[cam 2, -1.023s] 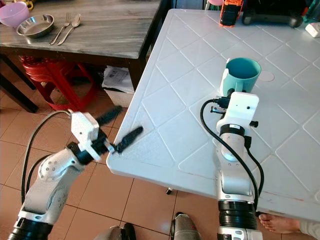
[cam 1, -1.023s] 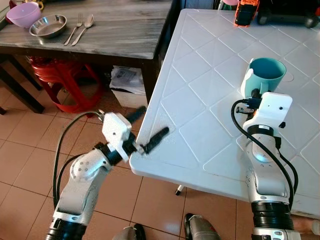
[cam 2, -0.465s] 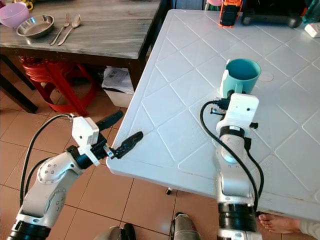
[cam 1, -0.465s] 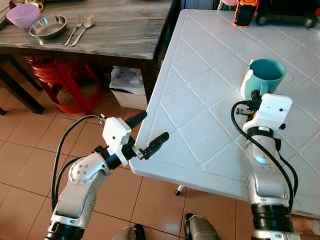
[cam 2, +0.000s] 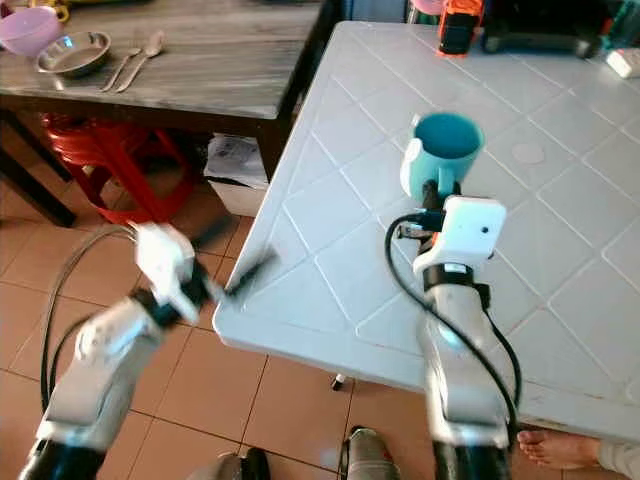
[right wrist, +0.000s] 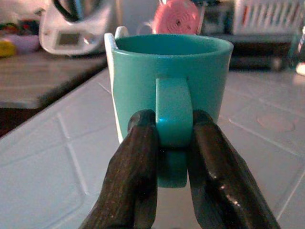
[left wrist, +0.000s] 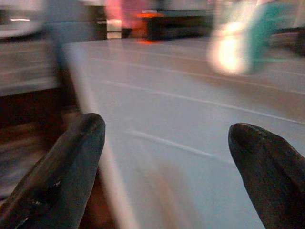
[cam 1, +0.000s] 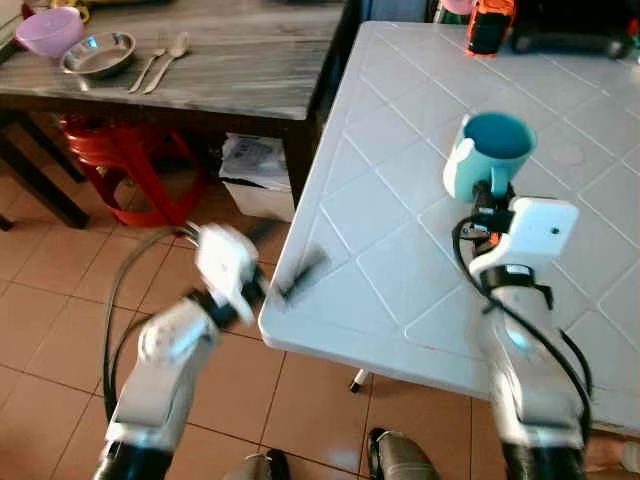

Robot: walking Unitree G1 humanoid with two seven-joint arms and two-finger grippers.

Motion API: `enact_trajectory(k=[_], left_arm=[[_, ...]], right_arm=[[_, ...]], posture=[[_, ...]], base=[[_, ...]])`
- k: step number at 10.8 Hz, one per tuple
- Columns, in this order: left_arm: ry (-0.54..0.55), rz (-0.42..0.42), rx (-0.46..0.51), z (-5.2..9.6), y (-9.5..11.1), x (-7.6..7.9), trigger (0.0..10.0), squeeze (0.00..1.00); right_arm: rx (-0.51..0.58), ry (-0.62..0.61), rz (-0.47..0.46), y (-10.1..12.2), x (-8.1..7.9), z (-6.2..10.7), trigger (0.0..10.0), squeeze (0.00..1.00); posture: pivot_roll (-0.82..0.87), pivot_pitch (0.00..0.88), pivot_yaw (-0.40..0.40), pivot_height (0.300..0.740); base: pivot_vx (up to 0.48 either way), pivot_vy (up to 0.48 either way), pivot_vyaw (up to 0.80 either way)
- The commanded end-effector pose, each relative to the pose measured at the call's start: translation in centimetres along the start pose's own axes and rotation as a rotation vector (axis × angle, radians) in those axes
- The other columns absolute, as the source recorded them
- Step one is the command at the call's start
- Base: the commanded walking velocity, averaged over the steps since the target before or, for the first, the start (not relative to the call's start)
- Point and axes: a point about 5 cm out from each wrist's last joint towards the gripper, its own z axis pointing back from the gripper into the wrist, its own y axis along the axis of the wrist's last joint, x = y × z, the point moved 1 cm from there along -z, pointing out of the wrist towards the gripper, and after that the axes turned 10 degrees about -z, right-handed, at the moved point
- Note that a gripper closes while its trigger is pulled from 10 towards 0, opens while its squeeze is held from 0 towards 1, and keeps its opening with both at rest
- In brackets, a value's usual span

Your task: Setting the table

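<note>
No text, label, brand or number can be read on anything here; motion blur smears fine detail.

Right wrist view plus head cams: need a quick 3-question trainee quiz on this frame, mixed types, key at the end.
1. True or false: the right pincer is shut on the handle of the teal mug.
2. Multiple choice: the left pincer is A) shut on a spoon, B) open at the near corner of the white table, C) resting inside the metal bowl.
3. Fill in: on the dark wooden table, the fork and spoon lie beside a metal bowl and a ______ bowl.

Key: 1 true; 2 B; 3 purple.
</note>
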Motion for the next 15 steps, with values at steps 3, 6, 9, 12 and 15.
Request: enact_trajectory(k=[3, 6, 9, 12, 15], left_arm=[[0.283, -0.041, -0.106, 0.4, -1.4, -2.7, 10.0, 0.0], [0.321, -0.041, -0.134, 0.0, -1.9, -2.4, 10.0, 0.0], [0.36, -0.067, -0.157, -0.5, -2.0, -2.0, 10.0, 0.0], [0.362, -0.081, -0.171, -0.5, -2.2, -1.9, 10.0, 0.0], [0.358, -0.09, -0.173, -0.6, -2.2, -1.8, 10.0, 0.0]], right_arm=[[-0.013, 0.079, 0.031, 0.3, -1.1, 1.5, 10.0, 0.0], [-0.035, 0.066, 0.042, 0.0, -0.9, 1.6, 10.0, 0.0], [-0.045, 0.027, 0.034, -0.2, -0.4, 1.5, 10.0, 0.0], [-0.053, 0.015, 0.031, -0.4, -0.4, 1.8, 10.0, 0.0], [-0.054, 0.009, 0.032, -0.4, -0.3, 1.8, 10.0, 0.0]], posture=[[-0.16, 0.18, 0.045, 0.74], [-0.17, 0.166, 0.043, 0.74], [-0.17, 0.162, 0.047, 0.74], [-0.17, 0.166, 0.052, 0.74], [-0.16, 0.171, 0.053, 0.74]], base=[[0.0, 0.0, 0.0], [0.0, 0.0, 0.0], [0.0, 0.0, 0.0], [0.0, 0.0, 0.0], [0.0, 0.0, 0.0]])
